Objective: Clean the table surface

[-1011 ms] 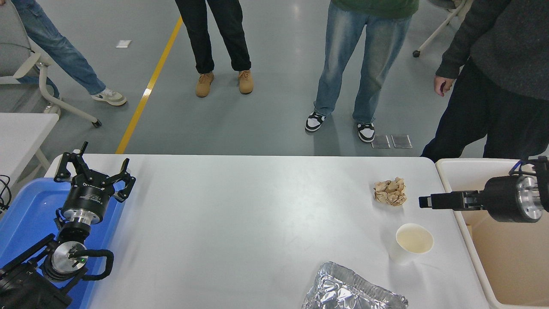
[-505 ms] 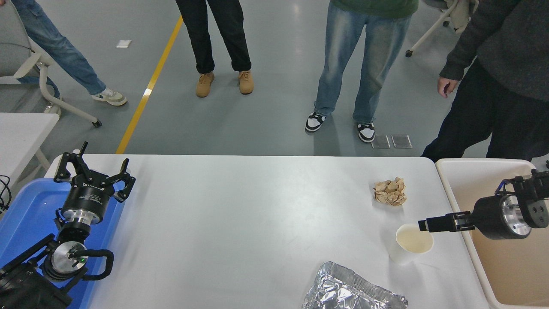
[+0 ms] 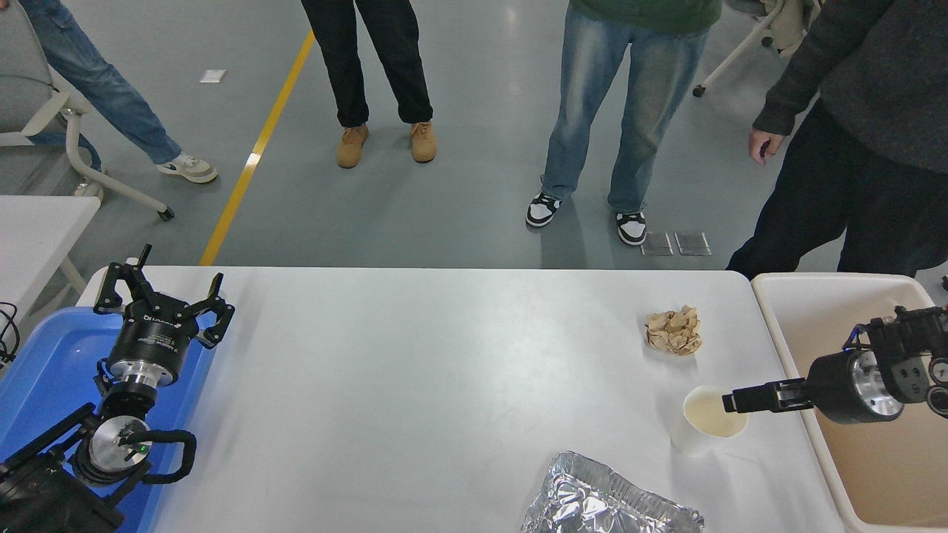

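The white table surface (image 3: 415, 385) fills the middle of the head view. On it lie a crumpled brown paper ball (image 3: 673, 331), a white paper cup (image 3: 709, 422) standing upright, and crumpled aluminium foil (image 3: 611, 500) at the front edge. My right gripper (image 3: 731, 402) comes in from the right edge, its tip at the cup's right rim, seen edge-on, so its opening cannot be made out. My left gripper (image 3: 159, 296) is parked open at the lower left, over the table's left corner.
A beige plastic bin (image 3: 852, 296) stands against the table's right end, under my right arm. A blue tray (image 3: 44, 370) sits at the left under my left arm. Several people stand on the floor beyond the far edge. A smaller white table (image 3: 37, 222) is at the left.
My right gripper has moved down toward the table's near side, from beside the paper ball to the cup's right rim. The left arm has not moved.
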You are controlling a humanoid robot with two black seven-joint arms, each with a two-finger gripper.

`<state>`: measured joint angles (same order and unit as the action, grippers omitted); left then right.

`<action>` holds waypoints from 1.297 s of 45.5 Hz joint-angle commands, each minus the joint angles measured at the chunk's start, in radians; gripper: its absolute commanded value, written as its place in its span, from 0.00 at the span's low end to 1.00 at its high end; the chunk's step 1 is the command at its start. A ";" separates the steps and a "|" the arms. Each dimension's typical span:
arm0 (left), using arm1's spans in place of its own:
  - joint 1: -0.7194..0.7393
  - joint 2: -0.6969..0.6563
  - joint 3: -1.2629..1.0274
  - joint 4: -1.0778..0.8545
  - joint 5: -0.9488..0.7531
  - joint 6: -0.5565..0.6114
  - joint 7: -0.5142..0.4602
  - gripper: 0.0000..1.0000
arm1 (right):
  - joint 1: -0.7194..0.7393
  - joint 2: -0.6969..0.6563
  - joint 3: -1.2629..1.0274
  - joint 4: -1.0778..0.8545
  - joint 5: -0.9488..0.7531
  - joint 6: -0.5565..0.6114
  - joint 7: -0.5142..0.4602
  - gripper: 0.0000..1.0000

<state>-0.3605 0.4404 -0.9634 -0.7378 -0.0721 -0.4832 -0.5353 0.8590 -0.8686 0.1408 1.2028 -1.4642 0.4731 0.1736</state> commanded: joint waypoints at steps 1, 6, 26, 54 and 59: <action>0.000 0.000 0.000 0.000 0.000 0.000 0.000 0.99 | -0.015 0.071 -0.004 -0.069 -0.001 -0.011 0.004 0.99; 0.000 0.000 0.000 0.000 0.000 0.000 0.000 0.99 | -0.023 0.082 -0.006 -0.074 -0.002 -0.013 0.006 0.98; 0.000 0.000 0.000 0.000 0.000 0.000 0.000 0.99 | -0.021 0.097 -0.078 -0.128 -0.004 -0.080 0.012 0.98; 0.000 0.000 0.000 0.000 0.000 0.000 0.000 0.99 | 0.008 0.095 -0.101 -0.126 -0.002 -0.090 0.012 0.17; 0.000 0.001 0.000 0.000 0.000 0.000 0.000 0.99 | 0.025 0.092 -0.102 -0.124 -0.002 -0.088 0.012 0.00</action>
<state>-0.3605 0.4404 -0.9633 -0.7378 -0.0722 -0.4832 -0.5353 0.8579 -0.7736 0.0426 1.0771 -1.4678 0.3846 0.1851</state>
